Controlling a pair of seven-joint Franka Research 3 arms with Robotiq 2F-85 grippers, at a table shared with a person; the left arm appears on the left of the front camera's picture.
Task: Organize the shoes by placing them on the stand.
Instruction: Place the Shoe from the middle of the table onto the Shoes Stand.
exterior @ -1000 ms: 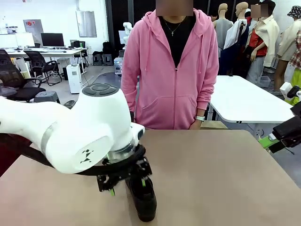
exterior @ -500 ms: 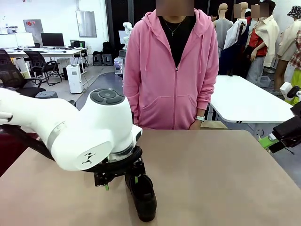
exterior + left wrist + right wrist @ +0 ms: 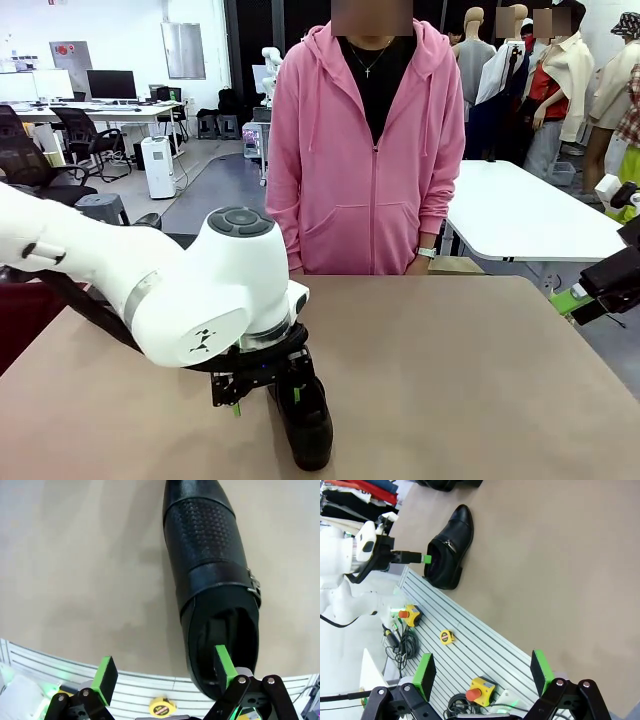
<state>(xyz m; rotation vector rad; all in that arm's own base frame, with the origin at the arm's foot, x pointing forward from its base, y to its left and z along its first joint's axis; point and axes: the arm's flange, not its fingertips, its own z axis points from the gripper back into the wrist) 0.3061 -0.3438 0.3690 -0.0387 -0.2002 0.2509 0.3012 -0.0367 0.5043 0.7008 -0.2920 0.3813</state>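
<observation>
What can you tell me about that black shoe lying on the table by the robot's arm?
The shoe is a glossy black slip-on that looks like leather, with a rounded toe, a perforated panel over the front, a strap across the instep and a small metal buckle at the side. It rests flat on its sole on the tan table, near the robot's edge. The left gripper stands open over its heel end, one green finger dipping into the shoe's opening; contact cannot be told.

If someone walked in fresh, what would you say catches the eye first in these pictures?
Probably the big white left arm low over the near-left tabletop, its open left gripper straddling the heel side of a glossy black shoe, one finger inside the opening. Next, the person in a pink hoodie standing at the far edge, facing the table.
</observation>
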